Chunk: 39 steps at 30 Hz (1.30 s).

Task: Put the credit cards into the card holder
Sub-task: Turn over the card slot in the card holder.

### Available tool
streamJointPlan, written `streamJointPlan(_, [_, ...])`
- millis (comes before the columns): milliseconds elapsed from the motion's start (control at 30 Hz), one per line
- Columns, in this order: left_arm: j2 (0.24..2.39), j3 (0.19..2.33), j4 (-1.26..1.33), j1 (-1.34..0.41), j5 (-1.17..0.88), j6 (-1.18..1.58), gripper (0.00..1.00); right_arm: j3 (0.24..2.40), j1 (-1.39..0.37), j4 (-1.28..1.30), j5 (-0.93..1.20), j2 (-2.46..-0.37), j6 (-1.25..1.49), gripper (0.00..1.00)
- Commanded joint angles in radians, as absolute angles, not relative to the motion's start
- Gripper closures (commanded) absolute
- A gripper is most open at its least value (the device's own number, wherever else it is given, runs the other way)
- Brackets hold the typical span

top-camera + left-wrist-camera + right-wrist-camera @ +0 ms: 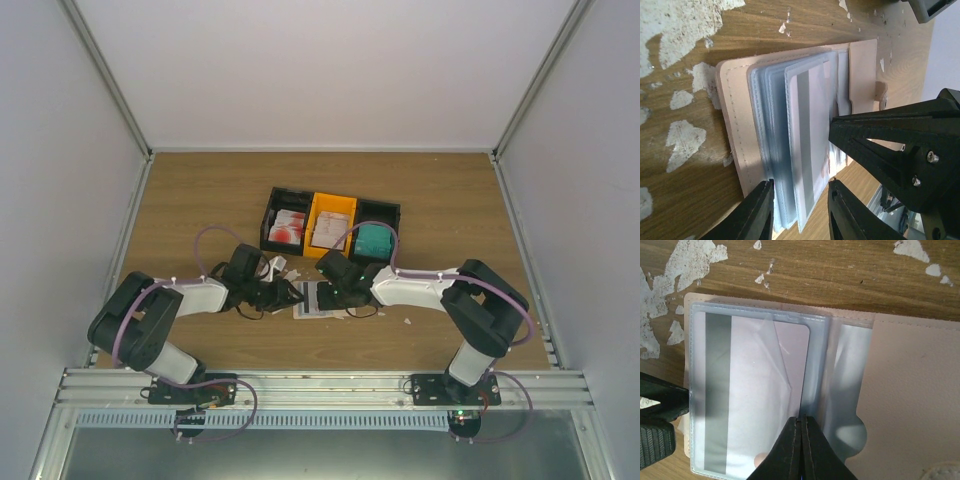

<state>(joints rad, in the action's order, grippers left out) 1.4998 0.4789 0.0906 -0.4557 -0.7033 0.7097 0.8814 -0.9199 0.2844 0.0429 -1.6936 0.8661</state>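
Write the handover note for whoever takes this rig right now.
Left tool: part open, astride the edge of the clear sleeves.
Right tool: shut, tips at the edge of the striped card.
Card holder: open on the table between the arms.
Done: that card sits in the top sleeve.
To do: red-and-white cards, pale cards and teal cards lie in the joined bins at the back.

No text legible: dark print on the pale card (330, 229) in the orange bin (333, 198) is too small to read; the sleeved card (755, 390) in the card holder (910, 385) shows a bare striped back.
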Motion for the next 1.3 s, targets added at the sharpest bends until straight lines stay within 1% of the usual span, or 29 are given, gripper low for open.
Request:
streamJointPlan(0, [1.517,0.502,0.114,-0.464,-0.716,0.687,0.66,0.876,-0.928,0.343,0.01,-1.736,0.877,1.0])
streamJointPlan(267, [1.521,0.509,0.125,-0.469,-0.736,0.685,0.68,0.863,-0.928,0.321,0.023,-1.743,0.877,1.0])
streamJointPlan(367, [1.525,0.512,0.136,-0.475,-0.75,0.683,0.72,0.858,-0.927,0.312,0.027,-1.744,0.878,1.0])
streamJointPlan(433, [1.537,0.516,0.144,-0.481,-0.765,0.683,0.73,0.857,-0.927,0.307,0.031,-1.744,0.877,0.99])
streamJointPlan(733, [1.569,0.535,0.18,-0.5,-0.817,0.685,0.73,0.844,-0.925,0.279,0.037,-1.725,0.873,0.99])
streamJointPlan(800, [1.569,0.539,0.18,-0.504,-0.817,0.683,0.75,0.843,-0.925,0.266,0.034,-1.71,0.869,0.99])
streamJointPlan(867, [1.571,0.546,0.172,-0.508,-0.812,0.679,0.76,0.84,-0.925,0.255,0.03,-1.685,0.866,0.96])
streamJointPlan(933, [1.576,0.553,0.167,-0.509,-0.812,0.674,0.79,0.849,-0.924,0.265,0.015,-1.656,0.874,0.87])
streamJointPlan(1000, [1.578,0.56,0.162,-0.511,-0.816,0.669,0.78,0.863,-0.922,0.289,0.002,-1.625,0.885,0.8])
streamJointPlan(1167, [1.58,0.586,0.146,-0.522,-0.828,0.651,0.69,0.859,-0.91,0.329,-0.074,-1.507,0.918,0.7])
streamJointPlan(1267, [1.591,0.608,0.147,-0.537,-0.85,0.642,0.63,0.837,-0.893,0.354,-0.123,-1.436,0.946,0.67])
